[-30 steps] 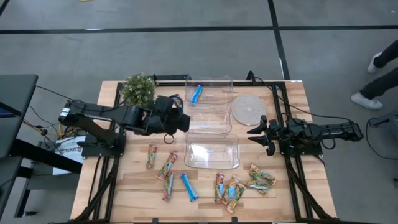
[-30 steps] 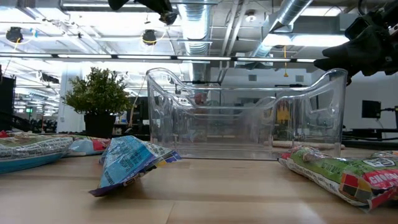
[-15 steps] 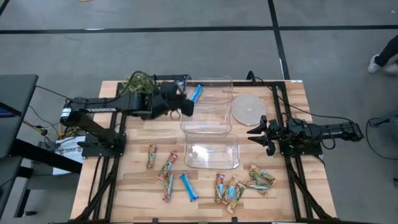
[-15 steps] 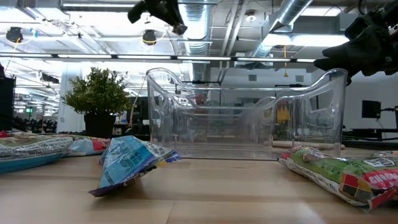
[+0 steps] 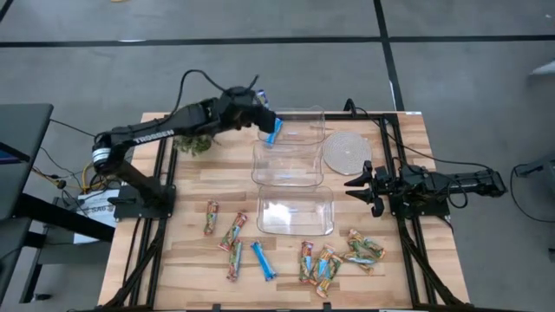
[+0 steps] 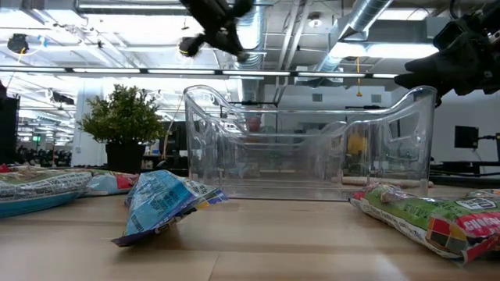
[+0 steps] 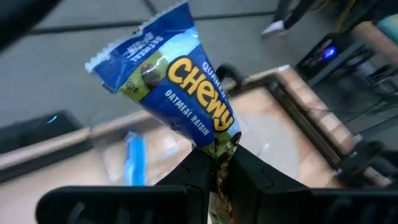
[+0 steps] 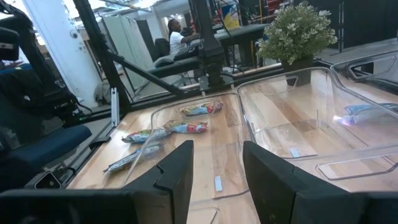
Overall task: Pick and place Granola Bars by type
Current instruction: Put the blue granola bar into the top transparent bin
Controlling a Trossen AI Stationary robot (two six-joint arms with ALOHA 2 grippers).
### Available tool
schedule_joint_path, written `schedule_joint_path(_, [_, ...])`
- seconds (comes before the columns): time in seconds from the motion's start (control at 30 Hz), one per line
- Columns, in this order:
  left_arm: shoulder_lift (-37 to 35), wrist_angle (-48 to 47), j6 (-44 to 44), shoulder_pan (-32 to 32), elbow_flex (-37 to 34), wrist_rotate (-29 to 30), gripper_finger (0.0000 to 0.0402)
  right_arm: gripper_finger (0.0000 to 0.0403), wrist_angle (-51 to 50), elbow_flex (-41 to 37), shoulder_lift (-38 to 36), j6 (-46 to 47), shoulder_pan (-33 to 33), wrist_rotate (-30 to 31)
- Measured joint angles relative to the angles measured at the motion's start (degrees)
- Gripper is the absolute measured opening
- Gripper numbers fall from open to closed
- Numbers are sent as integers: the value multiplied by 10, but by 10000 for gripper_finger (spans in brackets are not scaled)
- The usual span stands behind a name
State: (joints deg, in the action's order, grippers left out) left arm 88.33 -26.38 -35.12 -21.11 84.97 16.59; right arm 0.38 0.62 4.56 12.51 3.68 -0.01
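Note:
My left gripper (image 5: 260,107) hangs above the left end of the far clear tub (image 5: 299,117), shut on a blue granola bar (image 7: 177,87). Another blue bar (image 5: 274,132) lies on that tub's floor. The middle tub (image 5: 289,165) and the near tub (image 5: 295,212) hold nothing. Several more bars lie flat on the near part of the table: red-green-orange ones (image 5: 234,231), a blue one (image 5: 263,260) and a heap at the right (image 5: 362,250). At the table's right edge my right gripper (image 5: 354,184) rests open with nothing between its fingers. My left gripper pinches the blue bar by one short end of its wrapper (image 7: 219,152) between its two fingers. The fingers slant down toward the far tub. The rest of the bar sticks out past the fingertips, lifted clear above the tub.
A small potted plant (image 5: 192,141) stands at the far left, partly under my left arm. A round woven mat (image 5: 345,152) lies right of the tubs. The black frame rails (image 5: 408,243) run along both table sides.
My left gripper has swung toward the table's far edge, from beside the middle tub to over the far tub's left end. It has carried the blue bar clear of the table and stayed shut on it. My right arm has kept still.

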Motion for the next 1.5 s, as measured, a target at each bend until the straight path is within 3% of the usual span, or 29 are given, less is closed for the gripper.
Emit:
schedule_joint_path(0.23, [56, 53, 41, -59, 0, -121, 30, 134, 0, 0, 6, 0, 0, 0])
schedule_joint_path(0.57, [119, 86, 50, -92, 0, -208, 30, 134, 0, 0, 7, 0, 0, 0])
schedule_joint_path(1.5, [244, 89, 152, -99, 15, -204, 30, 133, 0, 0, 7, 0, 0, 0])
